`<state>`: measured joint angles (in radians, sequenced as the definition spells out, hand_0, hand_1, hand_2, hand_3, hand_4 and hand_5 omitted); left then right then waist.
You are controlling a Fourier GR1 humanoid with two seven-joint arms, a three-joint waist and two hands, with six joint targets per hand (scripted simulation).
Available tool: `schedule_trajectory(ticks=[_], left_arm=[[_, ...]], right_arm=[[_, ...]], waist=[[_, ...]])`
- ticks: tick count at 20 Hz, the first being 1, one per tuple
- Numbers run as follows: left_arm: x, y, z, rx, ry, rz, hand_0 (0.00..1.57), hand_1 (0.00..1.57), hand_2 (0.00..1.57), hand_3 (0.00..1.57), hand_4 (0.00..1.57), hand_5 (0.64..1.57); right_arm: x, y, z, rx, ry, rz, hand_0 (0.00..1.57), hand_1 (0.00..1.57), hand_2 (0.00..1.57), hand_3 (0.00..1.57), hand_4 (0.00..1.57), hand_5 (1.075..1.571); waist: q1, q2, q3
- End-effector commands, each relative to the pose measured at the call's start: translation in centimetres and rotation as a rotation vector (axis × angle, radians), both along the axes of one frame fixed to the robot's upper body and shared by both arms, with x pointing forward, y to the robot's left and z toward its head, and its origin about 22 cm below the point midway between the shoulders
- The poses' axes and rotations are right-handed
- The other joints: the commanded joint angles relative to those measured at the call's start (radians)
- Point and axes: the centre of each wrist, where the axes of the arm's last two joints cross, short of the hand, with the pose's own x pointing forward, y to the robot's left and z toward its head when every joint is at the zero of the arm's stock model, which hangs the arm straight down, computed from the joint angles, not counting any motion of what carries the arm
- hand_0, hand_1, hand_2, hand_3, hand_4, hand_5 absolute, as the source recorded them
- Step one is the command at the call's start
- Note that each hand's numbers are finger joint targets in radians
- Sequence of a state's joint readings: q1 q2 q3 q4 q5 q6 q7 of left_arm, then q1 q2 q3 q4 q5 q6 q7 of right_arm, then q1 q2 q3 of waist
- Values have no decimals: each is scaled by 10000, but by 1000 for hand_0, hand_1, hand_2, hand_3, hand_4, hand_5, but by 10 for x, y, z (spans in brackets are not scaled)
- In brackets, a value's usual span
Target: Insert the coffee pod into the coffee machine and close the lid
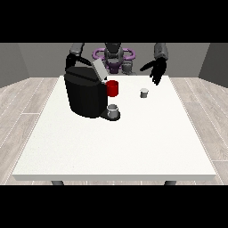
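A black coffee machine point(83, 94) stands on the white table point(116, 142) at the view's left, its grey lid point(99, 69) tilted up and open. A red part point(112, 88) shows at its front, and a grey cup point(113, 110) sits on its drip base. A small grey coffee pod point(144, 92) stands on the table to the right of the machine. The hand at the view's right point(157, 70) hovers above and behind the pod, fingers spread and relaxed, holding nothing. The hand at the view's left point(72, 59) is behind the machine, mostly hidden.
The robot's torso point(114, 55) with purple rings stands behind the table's far edge. The table's front edge runs near the bottom of the scene, with wooden floor on both sides.
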<state>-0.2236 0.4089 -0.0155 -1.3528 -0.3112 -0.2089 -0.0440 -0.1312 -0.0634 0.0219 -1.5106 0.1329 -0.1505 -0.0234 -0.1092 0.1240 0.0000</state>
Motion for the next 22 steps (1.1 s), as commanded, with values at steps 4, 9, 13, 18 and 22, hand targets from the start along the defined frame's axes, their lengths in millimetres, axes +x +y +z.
schedule_trajectory(ticks=[4, 9, 13, 18, 22], left_arm=[[26, 15, -14, 1031, 326, 268, 0, 0, 0, 0, 0, 1571], [41, 14, -12, 1801, 470, 210, 0, 0, 0, 0, 0, 1571], [54, -6, -18, 2219, 82, 49, 261, 261, 589, 247, 0, 1571], [53, -15, -27, 3327, -590, -160, 839, 839, 918, 756, 298, 1571], [44, -29, -56, 4063, -667, -473, 1038, 1038, 1105, 908, 462, 1571]], right_arm=[[9, 23, 13, -153, -150, 228, 0, 0, 0, 0, 0, 1571], [20, 35, 14, 195, 332, 508, 0, 0, 0, 0, 0, 1571], [22, 38, 2, 156, 665, 196, 0, 0, 0, 0, 0, 1571], [34, 13, -6, -15, 925, 151, 0, 0, 0, 0, 0, 1571], [21, 20, -21, -317, 1214, 388, 0, 0, 0, 0, 0, 1571]], waist=[[-450, 775, -5], [-206, 959, -2], [-176, 679, -3], [96, 852, 0], [-125, 547, -1]])
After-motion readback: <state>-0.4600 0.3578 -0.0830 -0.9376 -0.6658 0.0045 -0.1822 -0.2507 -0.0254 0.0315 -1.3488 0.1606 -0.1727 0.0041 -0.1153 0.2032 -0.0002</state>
